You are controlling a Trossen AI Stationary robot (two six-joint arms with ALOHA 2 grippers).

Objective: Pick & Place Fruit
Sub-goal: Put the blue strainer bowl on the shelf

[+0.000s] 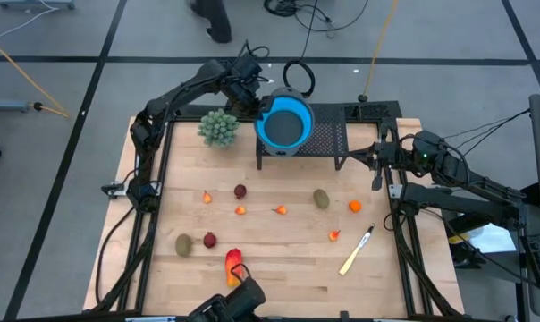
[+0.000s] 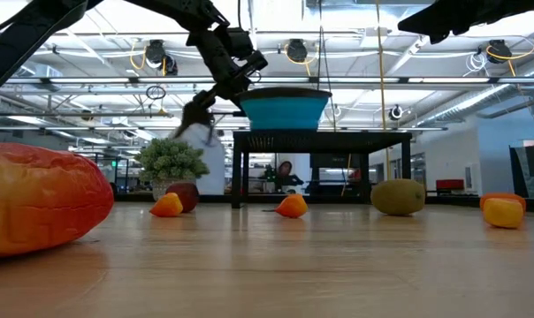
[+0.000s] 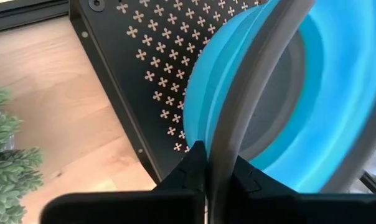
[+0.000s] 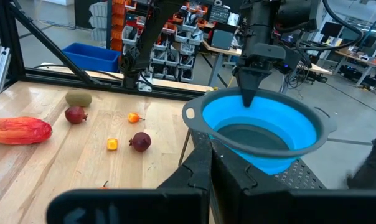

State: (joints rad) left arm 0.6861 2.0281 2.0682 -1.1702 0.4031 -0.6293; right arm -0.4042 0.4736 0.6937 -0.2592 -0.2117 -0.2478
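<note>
A blue collapsible bowl (image 1: 283,125) with a grey rim sits on a black perforated stand (image 1: 328,139) at the table's far side. My left gripper (image 3: 213,165) is shut on its rim. Fruit lies on the wooden table: a red-yellow oblong (image 1: 234,266) at the near edge, brown-olive ovals (image 1: 183,243) (image 1: 321,198), dark red balls (image 1: 240,190) (image 1: 209,239) and small orange bits (image 1: 281,210). My right gripper (image 4: 210,165) is shut and level at the table's right side, beside the stand, touching nothing. My left gripper pinches the bowl's grey rim (image 3: 238,124) on the far-left side of the bowl. One finger is inside the bowl and one outside. The fingers (image 4: 249,93) slant down onto it from above. The bowl stands upright with its bottom on the stand's top.
A green bushy plant (image 1: 219,127) stands left of the stand, close to my left arm. A pale knife (image 1: 356,250) lies near the right front. An orange piece (image 1: 355,207) sits by the right frame. Black frame rails run along the left and right edges.
</note>
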